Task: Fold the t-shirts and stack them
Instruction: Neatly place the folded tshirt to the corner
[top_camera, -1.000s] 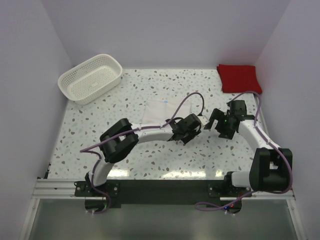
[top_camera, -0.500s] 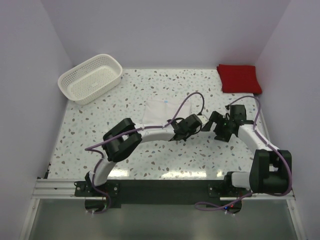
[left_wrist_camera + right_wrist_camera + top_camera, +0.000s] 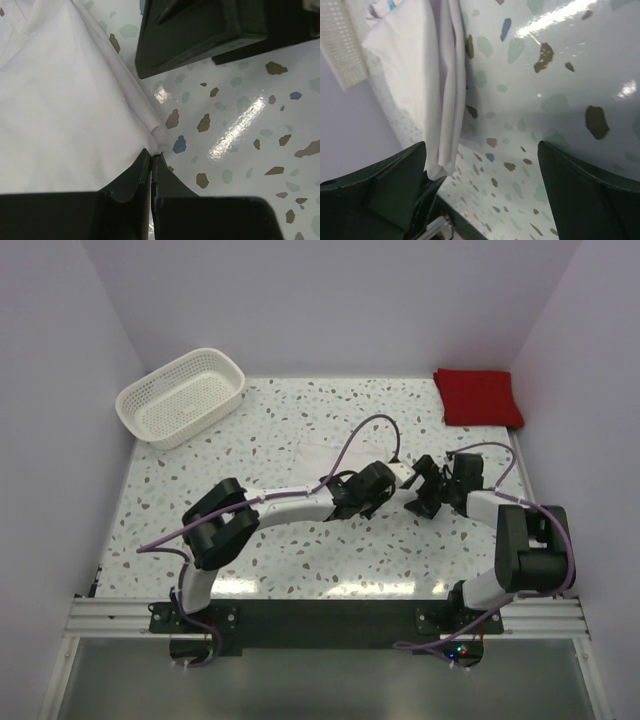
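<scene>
The left gripper (image 3: 151,160) pinches a corner of the soft white cloth t-shirt (image 3: 65,115). The right gripper (image 3: 482,167) is wide open just beside that shirt. The red cloth t-shirt (image 3: 478,397) lies far beyond.

Speckled glossy table (image 3: 250,165) under my left claw (image 3: 151,159), glare (image 3: 240,125) just beside it; pale lilac walls (image 3: 330,300) beyond.
</scene>
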